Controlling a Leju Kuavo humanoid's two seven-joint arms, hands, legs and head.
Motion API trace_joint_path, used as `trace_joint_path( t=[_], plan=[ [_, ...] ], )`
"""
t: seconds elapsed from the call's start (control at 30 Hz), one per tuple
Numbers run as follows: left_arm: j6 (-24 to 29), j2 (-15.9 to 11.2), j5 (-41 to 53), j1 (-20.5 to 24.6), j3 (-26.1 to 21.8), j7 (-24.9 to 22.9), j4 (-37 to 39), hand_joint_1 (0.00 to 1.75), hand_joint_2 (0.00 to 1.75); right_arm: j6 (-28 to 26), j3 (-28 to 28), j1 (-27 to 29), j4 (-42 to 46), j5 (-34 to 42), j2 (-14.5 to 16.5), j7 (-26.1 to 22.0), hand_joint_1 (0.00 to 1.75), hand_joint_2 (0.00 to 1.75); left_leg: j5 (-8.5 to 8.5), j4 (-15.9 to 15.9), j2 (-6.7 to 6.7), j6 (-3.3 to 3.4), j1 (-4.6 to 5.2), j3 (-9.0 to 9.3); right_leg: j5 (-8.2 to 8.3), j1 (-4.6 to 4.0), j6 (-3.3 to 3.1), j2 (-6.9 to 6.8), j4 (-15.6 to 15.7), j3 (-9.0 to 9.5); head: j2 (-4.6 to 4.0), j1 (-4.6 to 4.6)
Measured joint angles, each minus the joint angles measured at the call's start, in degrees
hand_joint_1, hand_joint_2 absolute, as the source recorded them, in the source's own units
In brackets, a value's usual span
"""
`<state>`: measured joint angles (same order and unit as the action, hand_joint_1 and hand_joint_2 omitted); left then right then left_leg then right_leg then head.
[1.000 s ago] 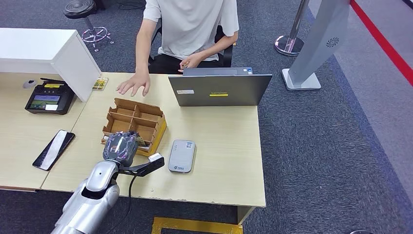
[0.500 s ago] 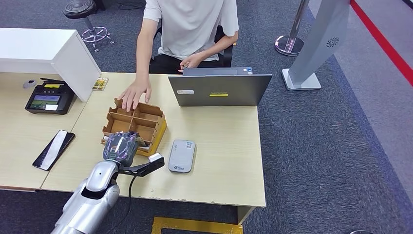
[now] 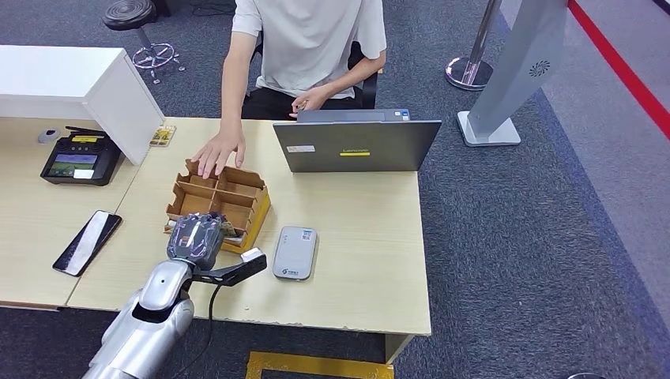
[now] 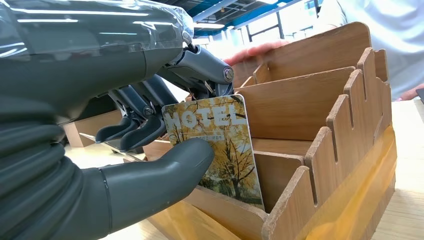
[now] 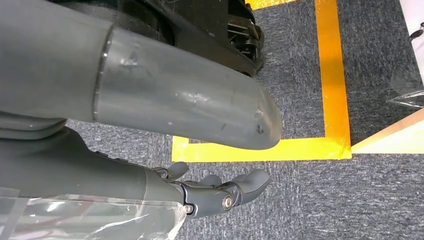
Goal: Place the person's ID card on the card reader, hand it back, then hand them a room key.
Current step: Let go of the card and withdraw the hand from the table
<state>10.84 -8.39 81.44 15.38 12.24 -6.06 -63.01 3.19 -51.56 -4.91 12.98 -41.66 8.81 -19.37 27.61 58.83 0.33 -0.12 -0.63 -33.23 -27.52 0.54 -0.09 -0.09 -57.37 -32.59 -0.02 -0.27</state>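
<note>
My left hand [image 3: 195, 239] reaches into the near compartment of a brown cardboard organizer [image 3: 237, 193] in the head view. The left wrist view shows my left hand [image 4: 145, 125] pinching a room key card [image 4: 220, 145] between thumb and fingers. The card is printed with "HOTEL" and yellow trees, and its lower edge sits inside the organizer [image 4: 310, 105]. A grey card reader [image 3: 295, 253] lies flat to the right of the organizer. The person's hand [image 3: 217, 151] rests on the organizer's far edge. My right hand [image 5: 215, 192] hangs over the carpet, holding nothing.
A grey laptop [image 3: 355, 146] stands open at the table's far side, facing the seated person. A black phone [image 3: 87, 242] and a black payment terminal [image 3: 79, 158] lie on the left table, with a white box [image 3: 79, 87] behind them. A yellow floor marking [image 5: 330, 100] runs below.
The person's hand has moved from the tabletop onto the far edge of the organizer. My left hand has stayed in place.
</note>
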Motion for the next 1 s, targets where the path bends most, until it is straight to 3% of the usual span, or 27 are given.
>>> trace_joint_path(
  t=[1.0],
  plan=[
    [0.00, 0.02, 0.00, -0.01, 0.00, -0.02, -0.02, 1.75, 1.75, 0.00, 0.00, 0.00, 0.00, -0.01, 0.00, 0.00, 0.00, 0.00, 0.00, 0.00, 0.00, 0.00, 0.00, 0.00, 0.00, 0.00, 0.00, 0.00, 0.00, 0.00, 0.00, 0.00]
  ],
)
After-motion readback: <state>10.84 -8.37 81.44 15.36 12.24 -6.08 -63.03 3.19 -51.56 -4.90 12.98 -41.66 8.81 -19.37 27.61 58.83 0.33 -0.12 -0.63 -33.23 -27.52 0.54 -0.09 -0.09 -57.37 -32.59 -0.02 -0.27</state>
